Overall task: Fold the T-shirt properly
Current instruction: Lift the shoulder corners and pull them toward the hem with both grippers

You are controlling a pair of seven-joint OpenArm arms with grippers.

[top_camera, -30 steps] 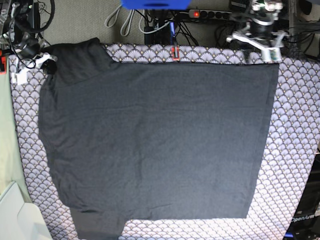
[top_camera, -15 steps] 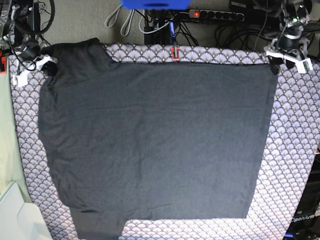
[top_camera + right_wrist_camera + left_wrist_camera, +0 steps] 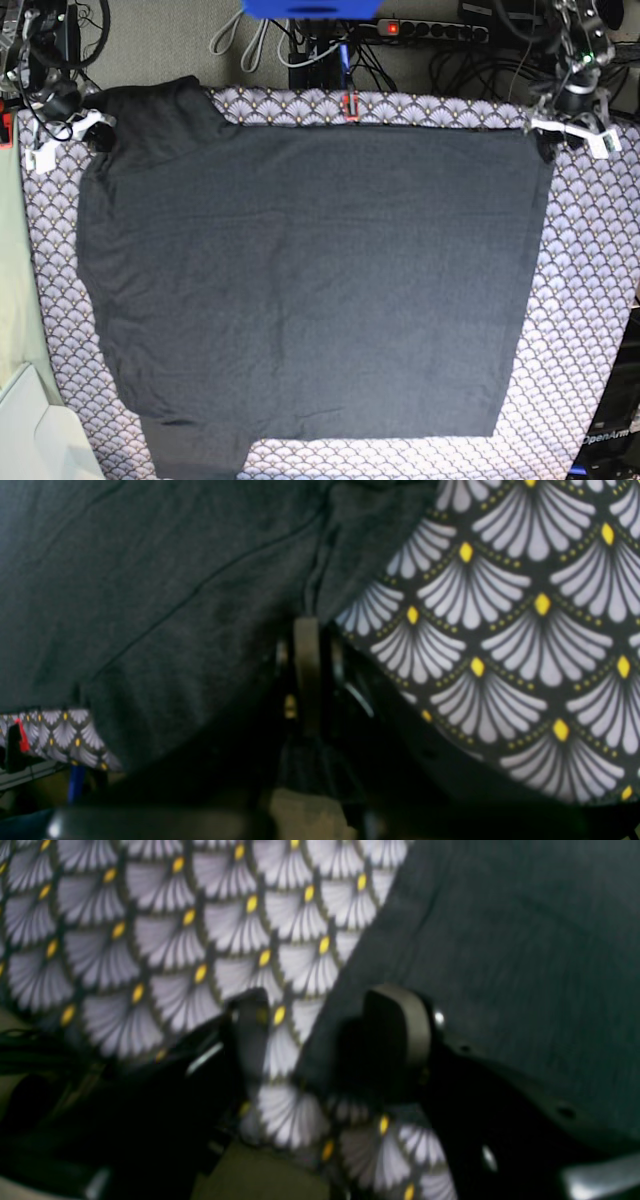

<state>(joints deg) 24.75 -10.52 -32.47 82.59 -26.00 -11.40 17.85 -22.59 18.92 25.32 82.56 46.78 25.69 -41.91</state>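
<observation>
On the scallop-patterned cloth [image 3: 590, 300] the T-shirt [image 3: 310, 290] lies flat, plain dark side up, one sleeve [image 3: 160, 120] at the far left corner and the other [image 3: 195, 450] at the near left edge. Left gripper [image 3: 325, 1040], at the shirt's far right corner: fingers [image 3: 400, 1025] spread, one over the shirt's edge, the other [image 3: 250, 1030] over the cloth, corner between them. Right gripper [image 3: 307, 670], at the far left sleeve: jaws nearly closed, most likely pinching fabric. Beyond the table, a power strip [image 3: 430, 30] and cables [image 3: 240, 40].
</observation>
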